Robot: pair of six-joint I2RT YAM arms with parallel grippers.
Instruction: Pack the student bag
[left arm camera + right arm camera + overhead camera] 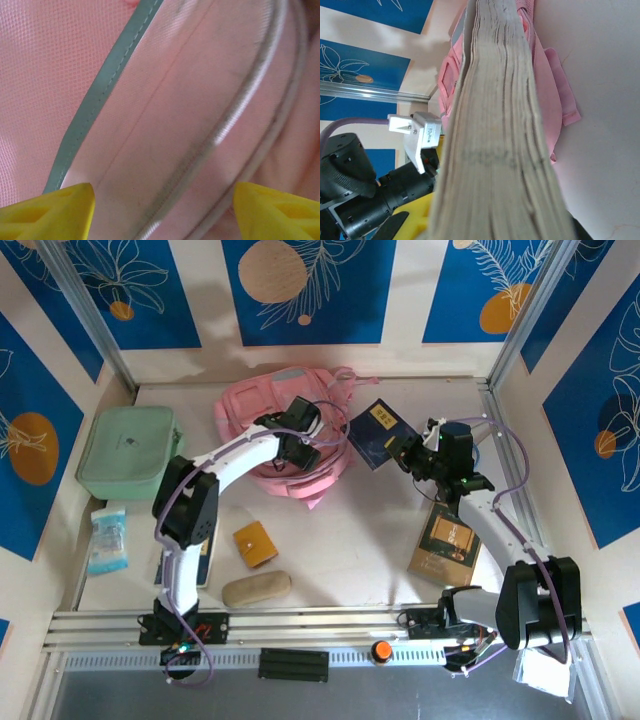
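Note:
The pink student bag (262, 418) lies at the back middle of the table. My left gripper (300, 447) is down on its right part. In the left wrist view the yellow fingertips (55, 212) stand wide apart and open over pink fabric (190, 100), a zip line and a teal trim strip (100, 100). My right gripper (415, 455) is shut on a dark blue book (378, 435), held off the table just right of the bag. The book's page edges (495, 125) run up the right wrist view, with the bag (542, 75) beyond them.
A mint green zip case (130, 450) sits at the left. A blue packet (107, 540), an orange wallet (255, 543) and a beige oval case (257, 589) lie at the front left. A brown book (447, 540) lies under the right arm.

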